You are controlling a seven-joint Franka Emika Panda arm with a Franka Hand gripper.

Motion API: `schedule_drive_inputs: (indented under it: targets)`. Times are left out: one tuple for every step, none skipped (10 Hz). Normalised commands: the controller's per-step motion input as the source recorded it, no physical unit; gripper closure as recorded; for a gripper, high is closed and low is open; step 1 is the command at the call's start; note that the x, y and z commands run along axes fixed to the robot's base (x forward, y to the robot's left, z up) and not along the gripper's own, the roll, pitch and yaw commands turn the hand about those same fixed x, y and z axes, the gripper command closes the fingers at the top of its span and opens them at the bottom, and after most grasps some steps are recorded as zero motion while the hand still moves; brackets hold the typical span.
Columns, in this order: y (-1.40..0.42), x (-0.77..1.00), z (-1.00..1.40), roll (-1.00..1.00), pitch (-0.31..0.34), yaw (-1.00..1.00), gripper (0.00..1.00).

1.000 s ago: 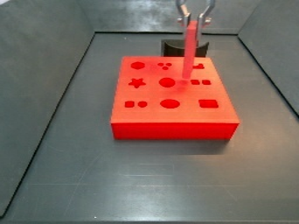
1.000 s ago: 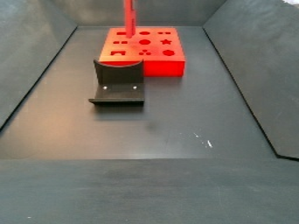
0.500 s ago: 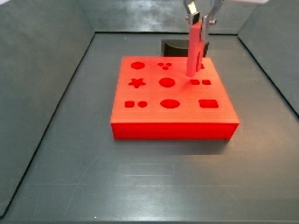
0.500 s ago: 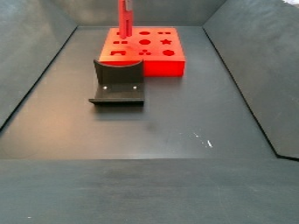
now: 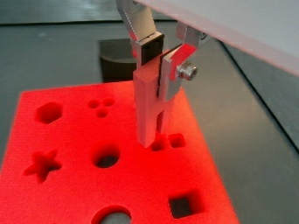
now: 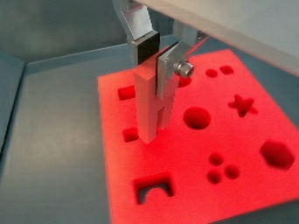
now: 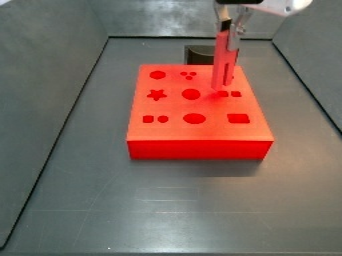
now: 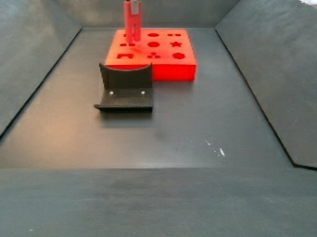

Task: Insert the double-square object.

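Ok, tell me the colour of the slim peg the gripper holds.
Red, like the block; the gripper pinches the slim peg, clearest in a wrist view.

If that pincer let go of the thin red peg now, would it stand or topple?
Probably topple: the double-square object is tall and slim, held upright by the pincer over the red block. It looks stiff, since it hangs straight. Whether its tip is in a hole is unclear.
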Motion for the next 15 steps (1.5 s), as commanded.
schedule_drive_inputs:
  targets:
    - [0.00,0.30,-0.08,0.04,0.000,-0.75,1.00]
    - [0.00,0.20,-0.02,0.05,0.000,-0.81,1.00]
    - [0.00,0.18,-0.05,0.06,0.000,-0.82,1.00]
    - [0.00,0.03,-0.07,0.07,0.003,-0.91,1.00]
    - [0.00,0.00,-0.04,0.07,0.014,-0.93,1.00]
    - [-0.03,0.00,-0.02,0.09,0.033,-0.90,1.00]
    - [-0.11,0.00,0.00,0.12,0.056,-0.81,1.00]
    - [-0.13,0.12,-0.01,0.14,0.067,-0.69,1.00]
    - [-0.17,0.23,-0.05,0.18,0.111,-0.55,1.00]
    - [-0.17,0.35,-0.06,0.20,0.100,-0.47,1.00]
    - [0.00,0.40,-0.22,0.26,0.104,-0.48,1.00]
    - [0.00,0.33,-0.17,0.22,0.090,-0.54,1.00]
    - [0.00,0.00,-0.11,0.21,0.089,-0.29,1.00]
    - [0.00,-0.26,0.00,0.17,0.020,-0.06,1.00]
    - [-0.05,-0.25,0.00,0.17,0.000,0.00,1.00]
